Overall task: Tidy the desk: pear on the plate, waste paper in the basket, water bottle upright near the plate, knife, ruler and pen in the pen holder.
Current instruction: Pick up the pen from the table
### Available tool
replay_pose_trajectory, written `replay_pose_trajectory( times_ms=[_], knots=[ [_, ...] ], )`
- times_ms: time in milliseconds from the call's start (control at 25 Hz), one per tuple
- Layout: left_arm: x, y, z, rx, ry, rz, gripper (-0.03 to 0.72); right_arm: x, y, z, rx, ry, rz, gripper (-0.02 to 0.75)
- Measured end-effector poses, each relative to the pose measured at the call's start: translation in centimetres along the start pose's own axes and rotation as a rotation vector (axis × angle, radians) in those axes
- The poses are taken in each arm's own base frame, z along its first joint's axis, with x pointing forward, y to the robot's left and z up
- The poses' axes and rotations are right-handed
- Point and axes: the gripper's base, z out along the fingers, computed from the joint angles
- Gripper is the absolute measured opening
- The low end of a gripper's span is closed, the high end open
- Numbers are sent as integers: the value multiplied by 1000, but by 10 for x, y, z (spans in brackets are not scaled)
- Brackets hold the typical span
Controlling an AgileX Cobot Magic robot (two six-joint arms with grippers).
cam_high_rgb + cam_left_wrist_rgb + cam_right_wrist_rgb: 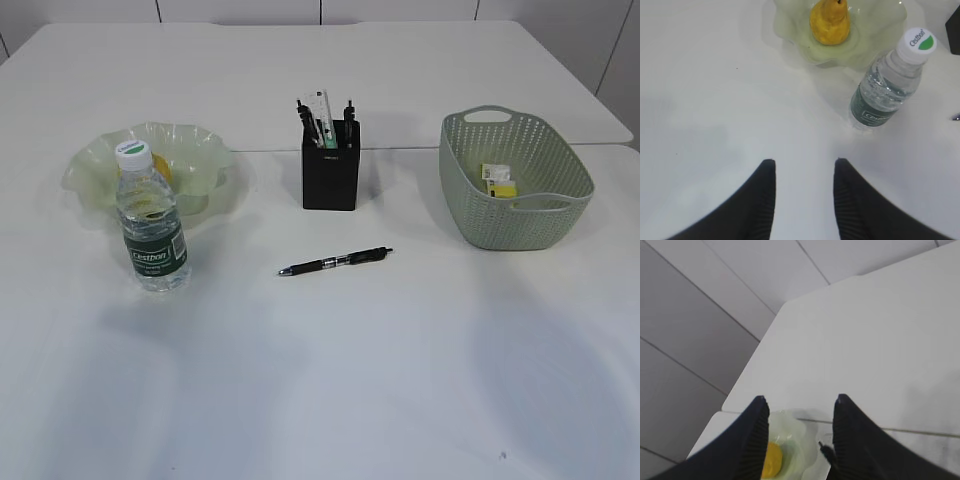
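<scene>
The pear (830, 22) lies in the wavy green plate (790, 30), and in the exterior view it is mostly hidden behind the water bottle (152, 220). That bottle stands upright just in front of the plate (95, 160). A black pen (335, 262) lies flat on the desk (320, 380). The ruler (321, 108) and other dark items stick out of the pen holder (331, 165); I cannot pick out the knife. The waste paper (499, 180) sits in the basket (515, 180). My left gripper (805, 162) hovers open and empty over bare desk. My right gripper (800, 400) is open and empty, high up, pointing across the desk.
Neither arm shows in the exterior view. A seam between two tabletops runs behind the plate, holder and basket. The desk's far left corner and a grey tiled floor show in the right wrist view.
</scene>
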Motion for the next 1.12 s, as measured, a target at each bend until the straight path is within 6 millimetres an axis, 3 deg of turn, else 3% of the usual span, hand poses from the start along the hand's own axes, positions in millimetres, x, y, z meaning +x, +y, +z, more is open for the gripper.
replay_pose_trajectory(
  times_ms=[200,400,600,840,1120],
  knots=[
    [0,0,0,1,-2,0,269,20,15,-23,-24,92,41,323],
    [1,-2,0,14,4,-12,269,55,21,-46,-24,205,111,323],
    [5,-18,-3,74,11,43,269,81,28,-67,-23,276,160,323],
    [12,-39,-9,161,13,122,269,93,42,-89,-36,305,174,323],
    [12,-44,-10,186,-4,136,269,110,55,-115,-41,327,185,323]
  ],
)
